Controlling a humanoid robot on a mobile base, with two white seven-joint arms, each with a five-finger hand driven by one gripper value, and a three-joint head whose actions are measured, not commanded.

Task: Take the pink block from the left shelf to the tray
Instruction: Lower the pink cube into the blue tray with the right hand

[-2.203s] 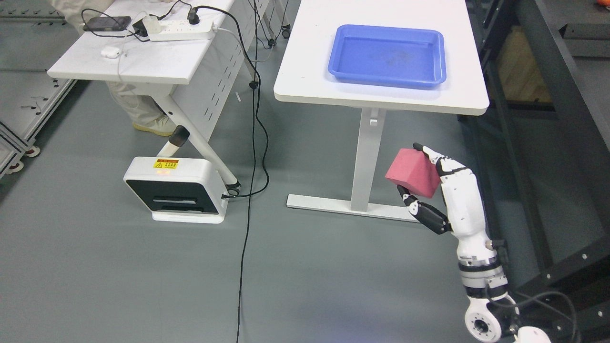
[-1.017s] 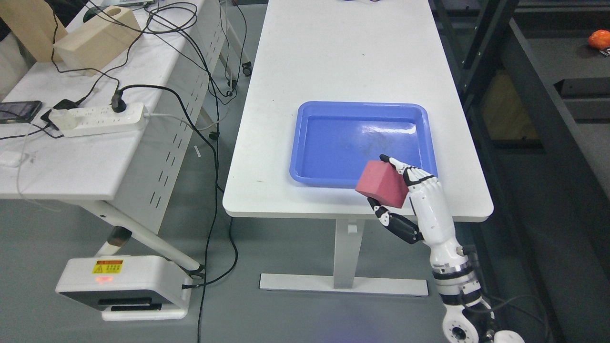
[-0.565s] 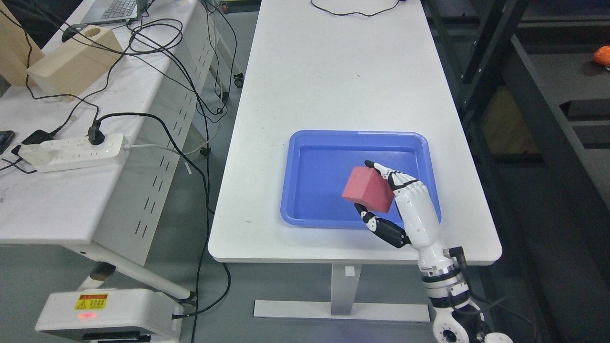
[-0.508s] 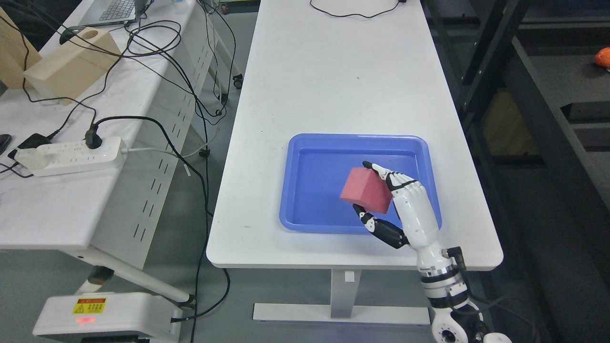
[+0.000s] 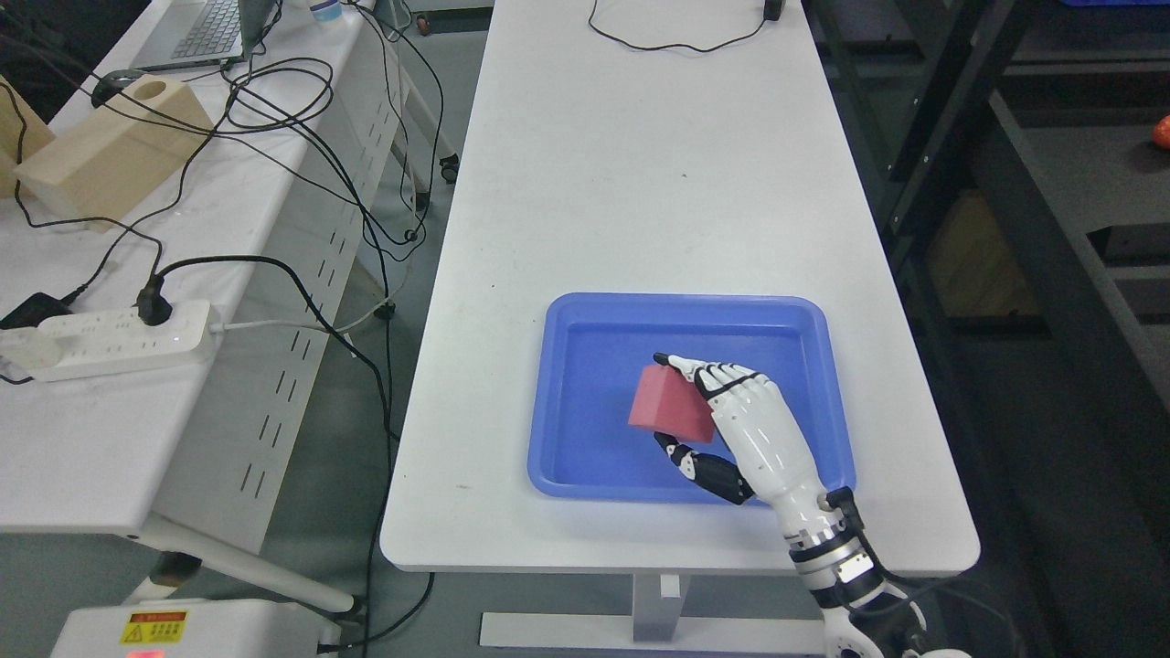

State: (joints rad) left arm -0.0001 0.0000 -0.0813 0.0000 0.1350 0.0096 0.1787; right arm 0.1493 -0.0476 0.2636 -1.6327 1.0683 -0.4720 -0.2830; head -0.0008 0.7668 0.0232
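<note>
Hold: Because the block (image 5: pixel 670 409) must land inside the tray (image 5: pixel 585 457), the right hand (image 5: pixel 731 425) grips it over the blue floor, fingers on its far edge, thumb under its near side.
Block: pink, matte, cube-like, tilted on a corner, apparently not yet resting.
Tray: near end of the white table (image 5: pixel 640 164).
Left hand: unseen.

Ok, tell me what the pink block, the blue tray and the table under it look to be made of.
Pink block: probably foam, with matte faces, no glare and soft edges; the right robot hand grips it.
Blue tray: likely moulded plastic, with a smooth rolled rim, rounded corners and a slight sheen.
Table: white laminate or coated board, flat and matte; the core cannot be told.
</note>
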